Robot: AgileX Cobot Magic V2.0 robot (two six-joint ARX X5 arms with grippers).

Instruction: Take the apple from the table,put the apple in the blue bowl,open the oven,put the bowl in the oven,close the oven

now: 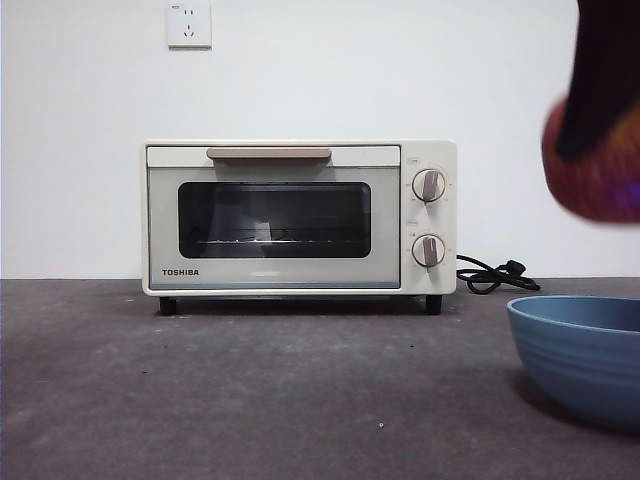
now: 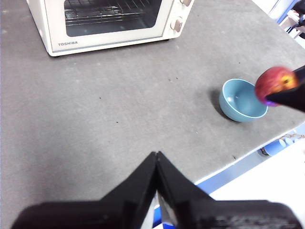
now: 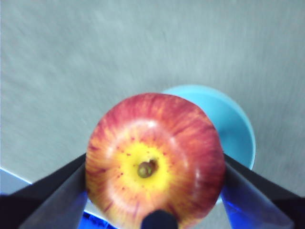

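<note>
Right wrist view shows the round red apple with a yellow patch around its stem [image 3: 155, 160] pinched between the two black jaws of the right gripper [image 3: 155, 191], one jaw pressing each flank. It hangs in the air, not yet inside anything. Behind it, peeking out at about two o'clock, is the round matte blue bowl [image 3: 236, 129], resting on the dark grey mottled table [image 3: 71, 57].

From the left wrist camera, the apple [image 2: 272, 85] sits over the bowl's [image 2: 242, 100] three o'clock rim rather than over its middle. The front view agrees: the blurred apple [image 1: 595, 165] is well above the bowl [image 1: 585, 355], which is cut by the frame edge.

The main risk, as I judge it, is a release from this height or this far off centre. The fruit could strike the rim, tip the bowl, or bounce out toward the nearby table edge. The blur suggests motion, so letting go before settling would add to that.

The left gripper [image 2: 156, 164] waits with its jaws pressed together and empty, well apart from the bowl. The cream-white countertop toaster oven with a dark glass door [image 1: 300, 215] stands closed at the table's far side, its beige bar handle [image 1: 268, 153] untouched.
</note>
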